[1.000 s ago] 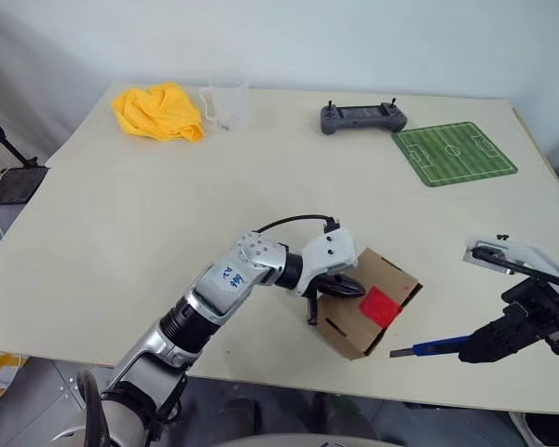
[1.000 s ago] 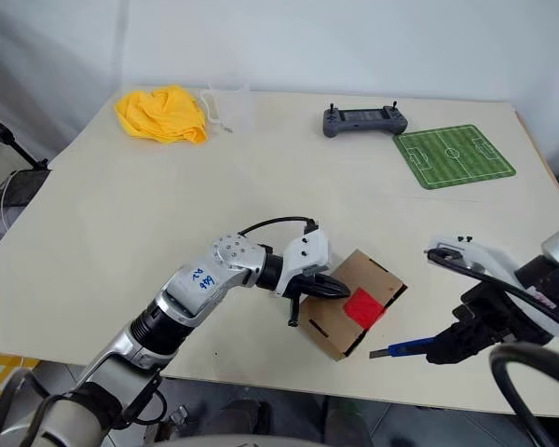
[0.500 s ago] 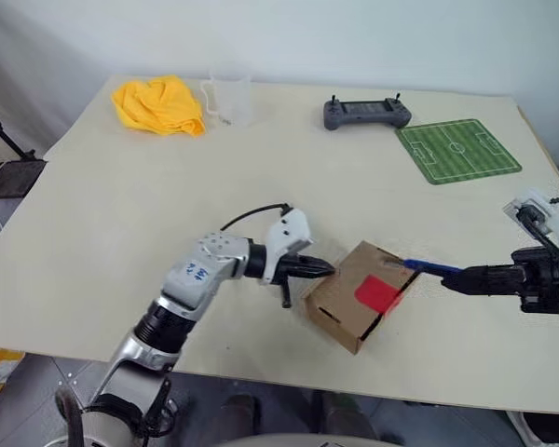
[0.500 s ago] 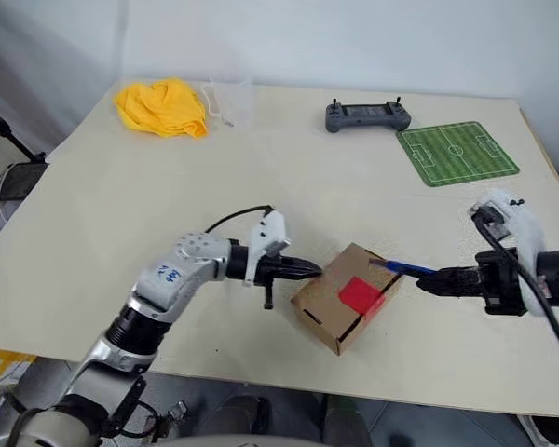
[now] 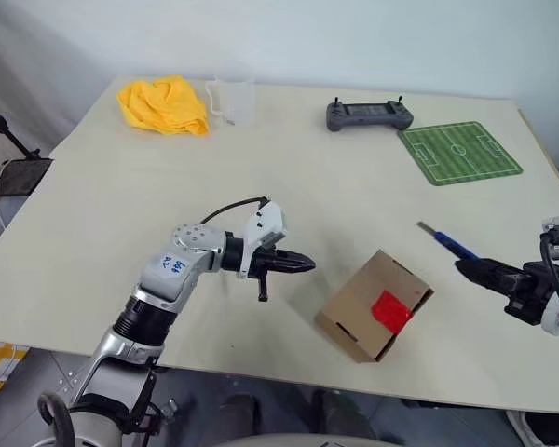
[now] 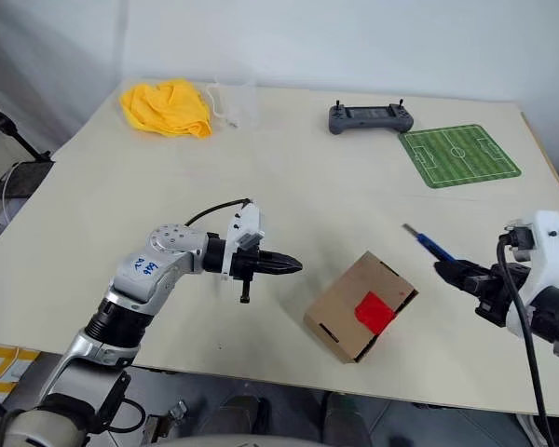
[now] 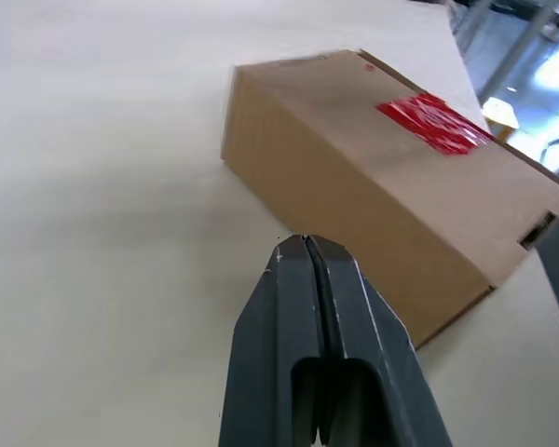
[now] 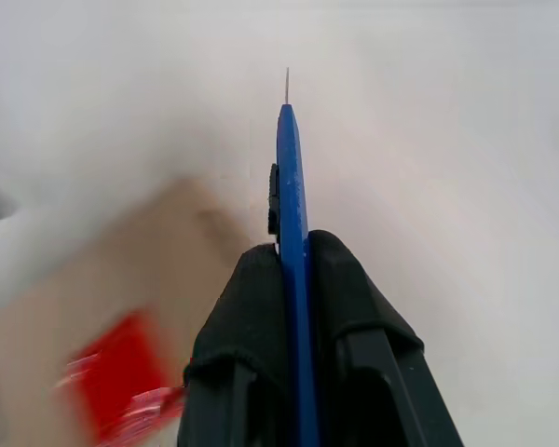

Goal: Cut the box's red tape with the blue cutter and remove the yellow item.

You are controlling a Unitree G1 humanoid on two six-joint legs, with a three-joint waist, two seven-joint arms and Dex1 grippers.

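The table is carrying everything: the box is sitting near the front edge, turned at an angle, with the red tape showing on its upper face toward the right-hand corner. At the far left corner a yellow cloth is lying bunched beside a clear cup, and a grey controller and a green pitch mat are resting along the far side.

The left gripper is hovering just left of the box, apart from it, its two fingers pressed together on nothing. The right gripper is hanging to the right of the box, clamping the blue cutter, whose tip is pointing up and away over the table rather than at the tape.

The main risk, as I judge it, is that the box is standing free, with nothing bracing it. If the blade is brought against the tape like this, the light carton will probably slide or spin instead of being cut. The cutter is also sitting deep between the fingers (only the front part is sticking out), so a sideways push could twist it in the grip.

Whether the tape is already scored is hard to make out; in the right wrist view it is a red blur. The inside of the box is hidden, so any yellow item within cannot be seen, and the right arm is cut off at the frame edge.
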